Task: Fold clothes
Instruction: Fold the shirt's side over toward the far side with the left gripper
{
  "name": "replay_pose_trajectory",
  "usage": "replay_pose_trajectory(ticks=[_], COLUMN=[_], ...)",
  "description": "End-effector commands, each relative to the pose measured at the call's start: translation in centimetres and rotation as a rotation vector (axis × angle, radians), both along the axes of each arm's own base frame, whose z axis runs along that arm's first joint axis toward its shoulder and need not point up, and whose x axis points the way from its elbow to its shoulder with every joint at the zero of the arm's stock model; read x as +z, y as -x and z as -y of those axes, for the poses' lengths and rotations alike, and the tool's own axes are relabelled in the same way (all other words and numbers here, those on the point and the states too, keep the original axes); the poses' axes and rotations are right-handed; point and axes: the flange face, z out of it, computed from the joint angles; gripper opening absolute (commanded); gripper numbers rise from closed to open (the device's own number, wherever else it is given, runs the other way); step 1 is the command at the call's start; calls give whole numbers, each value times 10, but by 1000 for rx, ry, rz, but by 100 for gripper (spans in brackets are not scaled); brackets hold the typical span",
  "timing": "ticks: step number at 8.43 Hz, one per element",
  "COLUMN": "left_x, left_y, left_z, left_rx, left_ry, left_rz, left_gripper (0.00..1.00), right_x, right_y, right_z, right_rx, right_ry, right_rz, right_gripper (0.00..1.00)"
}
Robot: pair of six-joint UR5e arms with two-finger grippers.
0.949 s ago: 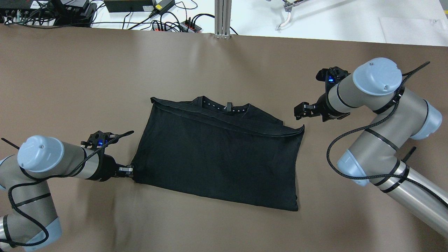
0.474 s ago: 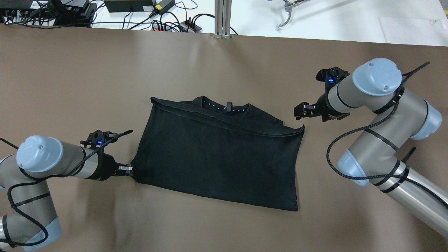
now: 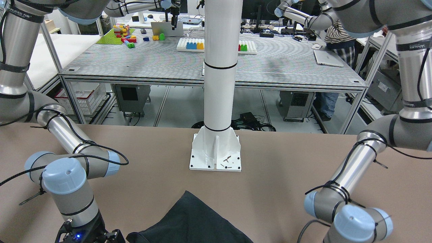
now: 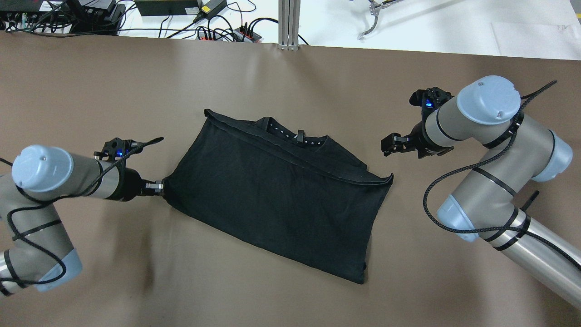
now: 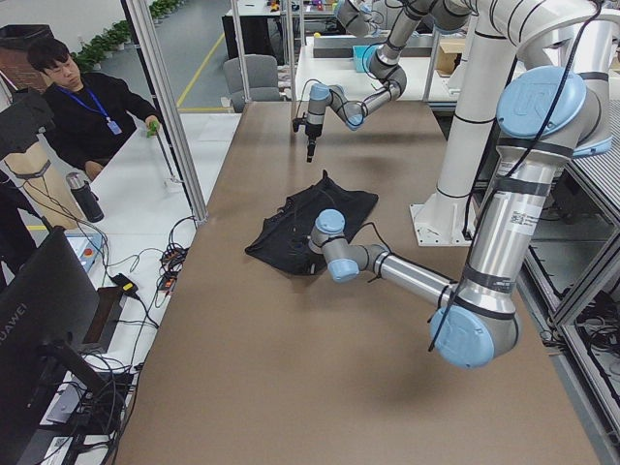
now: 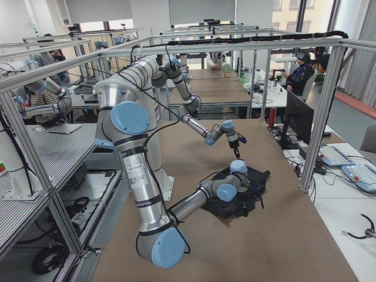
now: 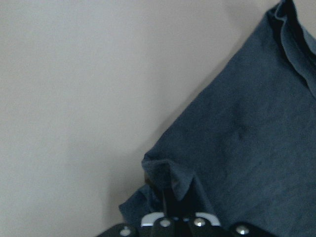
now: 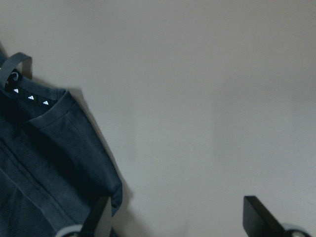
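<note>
On the brown table, a corner of the soft black fabric garment is pinched by the left gripper; the right gripper is seen spread nearby.

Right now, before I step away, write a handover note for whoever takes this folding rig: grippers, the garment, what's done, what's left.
Left gripper: shut on the left corner of the black garment.
Right gripper: open, empty, hovering off the garment's right edge, not touching.
Garment: lying skewed on the table, folded over once, hem just short of the collar.
Left to do: probably release the corner, then the remaining folds.
</note>
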Motion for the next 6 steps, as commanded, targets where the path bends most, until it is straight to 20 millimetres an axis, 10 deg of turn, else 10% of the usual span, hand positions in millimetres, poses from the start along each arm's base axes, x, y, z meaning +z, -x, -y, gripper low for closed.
replay_pose_trajectory(ticks=[1, 4, 6], left_x=[-65, -123, -127], left_y=[-25, -57, -53], left_z=[122, 174, 182], left_rx=[-43, -60, -18], left_ry=[8, 3, -85], left_rz=[65, 141, 199], left_gripper=[0, 0, 0], right_x=[-1, 0, 2], right_y=[0, 1, 1], right_z=[1, 0, 1], right_rx=[7, 8, 8], right_ry=[5, 11, 11], right_rz=[2, 1, -2], right_gripper=[94, 94, 94])
